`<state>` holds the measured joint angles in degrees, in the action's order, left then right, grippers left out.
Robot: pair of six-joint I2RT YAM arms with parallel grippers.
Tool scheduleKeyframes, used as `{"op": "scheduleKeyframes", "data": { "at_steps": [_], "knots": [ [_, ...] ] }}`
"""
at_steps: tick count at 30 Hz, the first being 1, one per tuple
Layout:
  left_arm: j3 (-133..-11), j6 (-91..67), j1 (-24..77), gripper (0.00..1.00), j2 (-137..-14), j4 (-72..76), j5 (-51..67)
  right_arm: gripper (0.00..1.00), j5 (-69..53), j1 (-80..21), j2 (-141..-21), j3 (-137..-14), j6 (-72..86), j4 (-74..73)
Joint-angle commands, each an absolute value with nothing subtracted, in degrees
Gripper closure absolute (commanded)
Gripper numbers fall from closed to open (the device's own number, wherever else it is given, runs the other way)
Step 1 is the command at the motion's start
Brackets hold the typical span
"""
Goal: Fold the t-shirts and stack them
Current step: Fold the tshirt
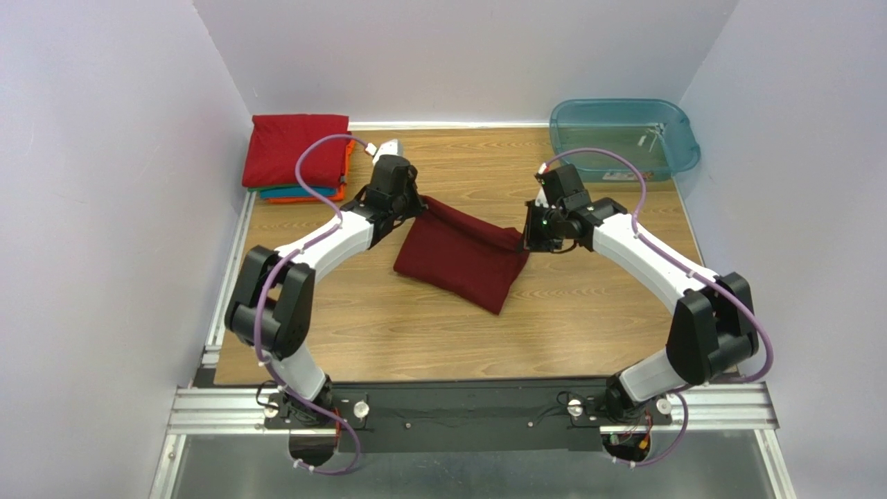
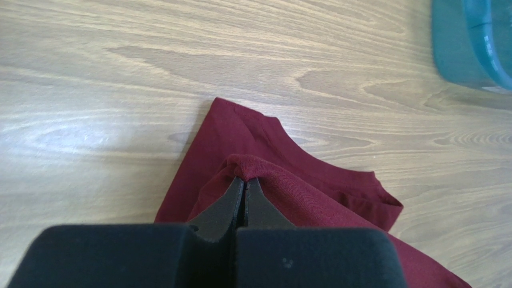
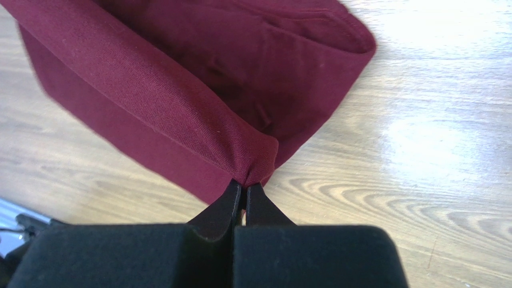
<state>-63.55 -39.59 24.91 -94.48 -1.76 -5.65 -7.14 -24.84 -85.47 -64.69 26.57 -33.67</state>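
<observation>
I am pinching the maroon t-shirt with both of my grippers, in the middle of the top view. My left gripper is squeezing a bunched fold of the cloth, its fingers pressed together with only fabric between them. In the top view that grip is sitting at the shirt's upper left corner. My right gripper is clamping a gathered corner at the shirt's right edge, fingers likewise closed tight on the cloth. The held edge is stretching between my two grips, while the rest of the shirt is draping down and lying on the wooden table toward the lower centre of the frame. In my left wrist view a curved, banded edge of the shirt is showing just beyond the pinch. The other folded t-shirts are sitting stacked in the upper left corner of the table, a red one on top with teal and orange edges peeking out beneath. A translucent teal tub is resting at the upper right, well apart from the maroon shirt.
</observation>
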Motion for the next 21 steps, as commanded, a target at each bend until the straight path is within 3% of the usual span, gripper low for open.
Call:
{"op": "scheduleKeyframes", "data": {
  "at_steps": [1,14,15,16,17,18,19,21],
  "knots": [
    [-67.2,-36.9,23.8,1.00,-98.9,-0.3,-4.5,0.99,-3.5,-23.6,-88.1,-66.3,27.1,-33.4],
    [-71.8,-37.3,23.0,1.00,-106.1,-1.1,-6.2,0.90,-1.2,-21.9,-96.4,-67.1,26.2,-28.7],
    [-72.7,-37.0,22.9,0.98,-106.6,-1.4,-6.2,0.79,-0.6,-21.9,-96.8,-67.4,26.5,-28.7],
    [-74.2,-36.2,22.6,0.76,-107.7,-2.7,-6.1,0.59,-0.3,-21.8,-97.3,-67.8,26.6,-28.7],
    [-75.0,-35.9,22.6,0.76,-108.2,-3.6,-6.1,0.44,-0.3,-21.8,-97.3,-67.9,26.6,-28.7],
    [-75.7,-35.7,22.4,0.54,-108.5,-4.5,-6.3,0.29,1.8,-21.8,-97.2,-68.3,26.9,-28.7],
    [-76.3,-35.3,22.4,0.48,-108.6,-5.8,-6.2,0.02,2.5,-21.8,-97.0,-68.4,27.2,-28.7],
    [-76.5,-35.3,22.4,0.24,-107.6,-6.1,-5.7,0.00,2.6,-21.8,-95.6,-68.8,27.8,-28.7]
  ]
}}
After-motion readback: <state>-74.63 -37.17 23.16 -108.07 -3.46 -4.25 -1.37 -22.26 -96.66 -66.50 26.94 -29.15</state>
